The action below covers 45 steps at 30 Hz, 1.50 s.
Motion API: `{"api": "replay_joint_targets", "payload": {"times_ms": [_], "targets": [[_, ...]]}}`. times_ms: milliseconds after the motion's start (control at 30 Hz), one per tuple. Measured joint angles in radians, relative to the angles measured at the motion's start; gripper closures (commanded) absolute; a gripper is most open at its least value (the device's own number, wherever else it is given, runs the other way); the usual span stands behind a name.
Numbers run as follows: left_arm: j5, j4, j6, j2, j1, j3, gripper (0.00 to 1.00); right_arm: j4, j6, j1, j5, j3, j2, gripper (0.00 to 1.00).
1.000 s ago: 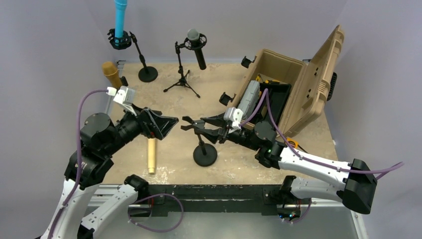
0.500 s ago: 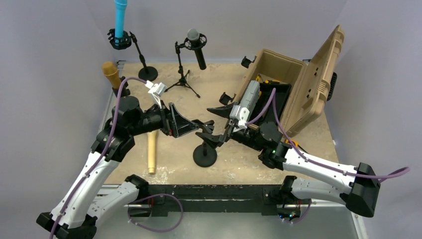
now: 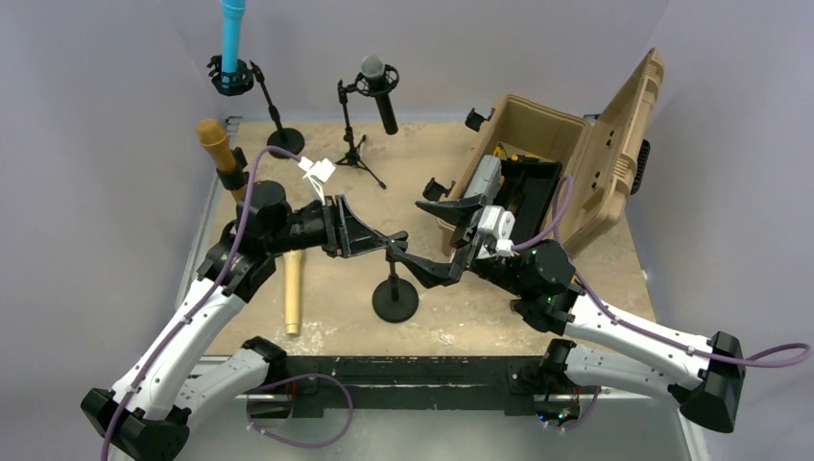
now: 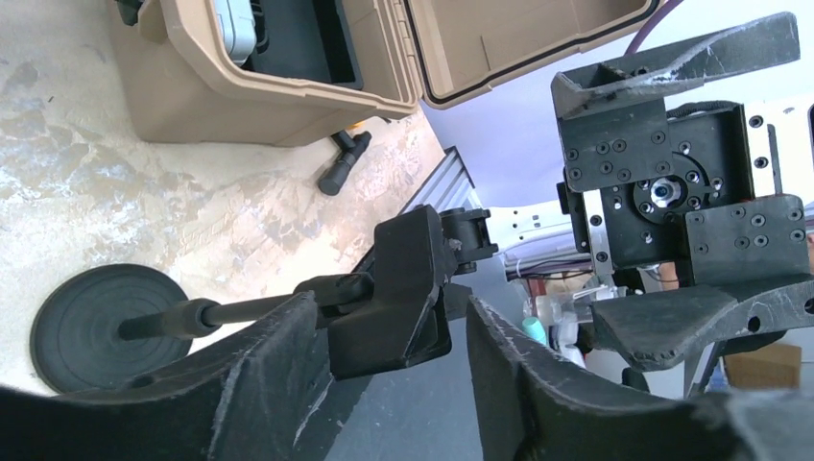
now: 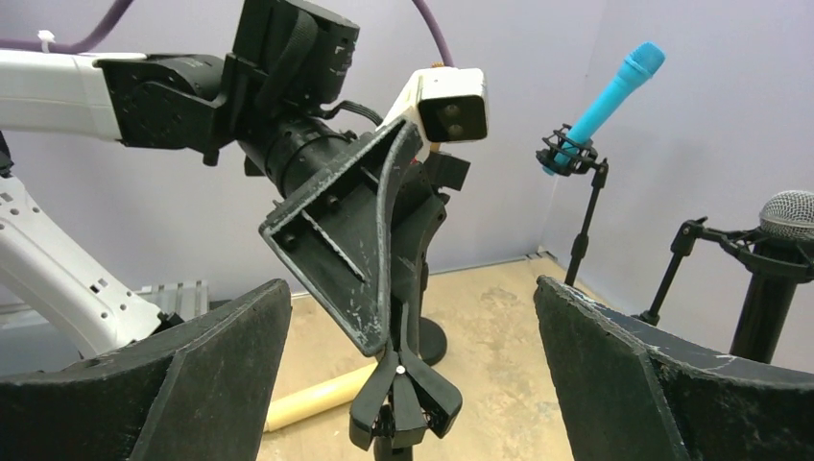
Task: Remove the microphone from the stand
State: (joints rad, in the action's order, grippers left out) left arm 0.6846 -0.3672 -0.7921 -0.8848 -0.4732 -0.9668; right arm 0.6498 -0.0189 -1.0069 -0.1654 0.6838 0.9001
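A short black stand [image 3: 395, 300] with a round base [image 4: 101, 327] stands at the table's front middle. Its top clip [image 4: 413, 279] [image 5: 403, 394] holds no microphone. My left gripper [image 3: 392, 242] [image 4: 389, 303] straddles that clip from the left. One finger touches the clip, and a gap shows beside the other. My right gripper [image 3: 410, 230] [image 5: 411, 288] hangs wide open just right of the clip, holding nothing. A tan cylinder [image 3: 292, 298] [image 5: 317, 399] lies flat on the table left of the base. The left gripper [image 5: 398, 317] shows head-on in the right wrist view.
A blue microphone [image 3: 231, 34] [image 5: 608, 91] sits in a stand at the back left. A grey-headed black one [image 3: 381, 91] hangs in a tripod stand. A gold one [image 3: 215, 144] stands at the left edge. An open tan case [image 3: 566, 163] [image 4: 288, 86] fills the right side.
My right gripper opened, let go of the clip and drew back to the right. My left arm swung right, brought its jaws around the clip and narrowed them.
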Motion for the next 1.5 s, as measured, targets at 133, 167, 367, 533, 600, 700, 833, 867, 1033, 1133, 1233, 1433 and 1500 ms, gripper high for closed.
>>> {"api": "replay_joint_targets", "payload": {"times_ms": [133,167,367,533,600,700,833,867,1033,1133,1233,1433,1500], "targets": [[0.007,0.026,-0.010,-0.015,0.000,0.009,0.56,0.003,0.000,0.000,0.009,0.000,-0.004,0.04],[0.013,0.037,-0.018,-0.016,0.000,0.016,0.59,0.002,0.000,0.000,0.014,0.000,-0.002,0.04],[0.026,0.061,-0.016,-0.018,0.000,0.023,0.84,0.004,0.000,0.000,0.018,0.000,0.012,0.04],[0.021,0.079,0.001,-0.013,-0.002,0.042,1.00,0.009,0.000,0.000,0.018,-0.002,0.026,0.04],[0.016,0.109,0.003,-0.008,-0.009,0.066,1.00,0.011,0.000,0.000,0.019,-0.002,0.032,0.04],[-0.018,0.164,0.011,0.010,-0.038,0.114,1.00,0.020,0.000,0.000,0.022,-0.003,0.043,0.04],[-0.118,0.196,0.036,-0.002,-0.123,0.177,1.00,0.025,0.000,0.000,0.023,-0.003,0.069,0.05],[-0.146,0.207,0.040,-0.010,-0.146,0.196,1.00,0.025,0.000,0.000,0.024,-0.003,0.074,0.05],[-0.233,0.264,0.043,-0.025,-0.169,0.298,1.00,0.024,0.000,0.000,0.026,-0.003,0.086,0.05],[-0.247,0.305,0.026,-0.035,-0.170,0.321,1.00,0.025,0.000,0.000,0.026,-0.004,0.082,0.05],[-0.247,0.328,0.024,-0.045,-0.171,0.322,1.00,0.025,0.000,0.000,0.026,-0.005,0.071,0.05],[-0.220,0.366,0.005,-0.098,-0.169,0.291,1.00,0.026,0.001,0.000,0.026,-0.006,0.051,0.05],[-0.205,0.377,-0.005,-0.131,-0.165,0.265,1.00,0.029,0.001,0.000,0.026,-0.006,0.041,0.05]]}}
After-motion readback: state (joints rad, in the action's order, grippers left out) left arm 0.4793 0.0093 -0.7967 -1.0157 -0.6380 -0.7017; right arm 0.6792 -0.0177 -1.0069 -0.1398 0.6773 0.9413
